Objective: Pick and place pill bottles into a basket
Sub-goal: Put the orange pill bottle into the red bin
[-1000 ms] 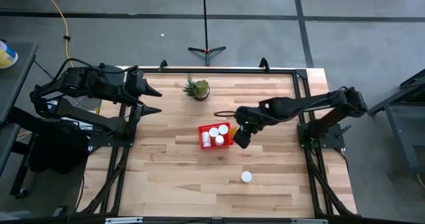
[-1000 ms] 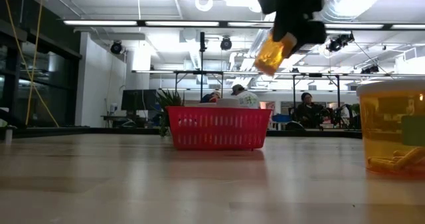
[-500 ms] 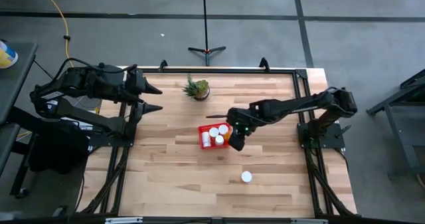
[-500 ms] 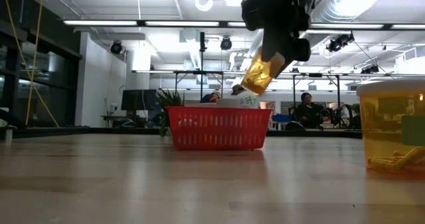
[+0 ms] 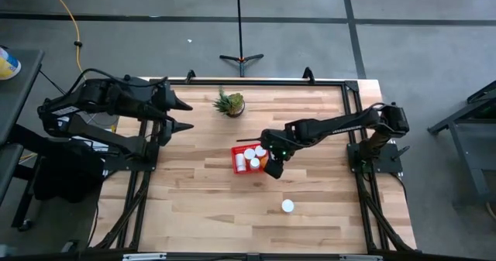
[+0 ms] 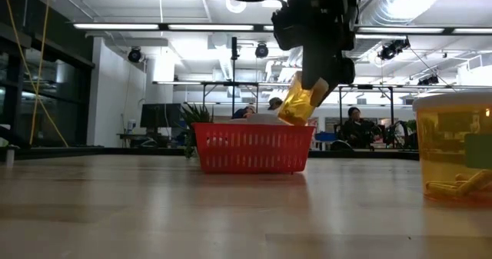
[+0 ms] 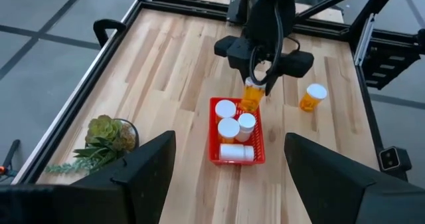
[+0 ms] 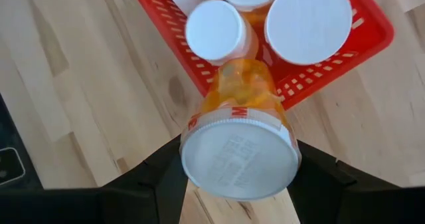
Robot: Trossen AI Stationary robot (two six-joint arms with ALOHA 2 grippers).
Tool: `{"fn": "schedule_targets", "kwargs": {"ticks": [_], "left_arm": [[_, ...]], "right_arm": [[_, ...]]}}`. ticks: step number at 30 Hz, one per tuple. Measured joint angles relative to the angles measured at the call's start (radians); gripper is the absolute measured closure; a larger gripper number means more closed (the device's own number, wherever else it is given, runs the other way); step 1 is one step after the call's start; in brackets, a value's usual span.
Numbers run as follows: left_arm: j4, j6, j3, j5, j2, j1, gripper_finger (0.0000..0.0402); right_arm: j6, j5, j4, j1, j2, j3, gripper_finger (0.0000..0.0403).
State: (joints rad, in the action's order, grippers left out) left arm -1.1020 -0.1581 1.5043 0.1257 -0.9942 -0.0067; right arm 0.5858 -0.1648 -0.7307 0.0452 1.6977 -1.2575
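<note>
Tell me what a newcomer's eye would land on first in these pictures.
First, the right gripper holding an orange pill bottle tilted over the right edge of the red basket at mid-table, where several white-capped bottles already sit. Next, one lone bottle standing on the wooden table nearer the front. The left gripper waits open at the table's left edge, near a small potted plant.

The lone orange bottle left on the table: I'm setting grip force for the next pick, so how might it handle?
The lone orange bottle looks small and plastic, so probably light and stiff. It stands on the wooden table with its white cap up; a sideways nudge might tip it, and then it would likely roll.
</note>
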Motion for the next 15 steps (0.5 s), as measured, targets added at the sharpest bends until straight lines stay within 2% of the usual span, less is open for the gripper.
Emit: {"fn": "schedule_targets", "kwargs": {"ticks": [15], "left_arm": [[-0.002,0.014,0.0,0.0,-0.01,0.0,0.0085]], "right_arm": [[-0.015,-0.012,0.005,-0.021,0.049,0.0,0.0194]]}}
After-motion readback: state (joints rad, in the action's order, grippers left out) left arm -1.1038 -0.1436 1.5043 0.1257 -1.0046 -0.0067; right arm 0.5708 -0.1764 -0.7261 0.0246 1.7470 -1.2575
